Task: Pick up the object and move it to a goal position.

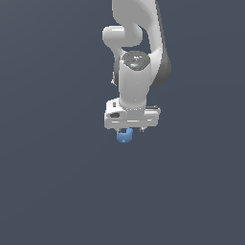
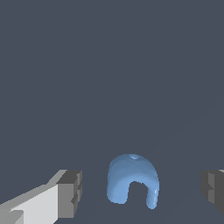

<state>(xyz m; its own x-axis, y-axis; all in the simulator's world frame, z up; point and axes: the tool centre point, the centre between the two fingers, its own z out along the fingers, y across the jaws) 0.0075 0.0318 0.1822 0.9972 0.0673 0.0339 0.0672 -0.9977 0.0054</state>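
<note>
Plain dark grey-blue surface fills both views, nothing else on it. Jaws spread wide apart, both grey pads (image 2: 70, 193) clear of the blue object (image 2: 132, 180), which sits between them, nearer one pad, touching neither, its notch opening toward the wrist camera. In the exterior view the object (image 1: 125, 136) pokes out just under the white gripper (image 1: 130, 130), toward the exterior view's left of its middle, with the white arm (image 1: 138, 45) rising above the gripper.
</note>
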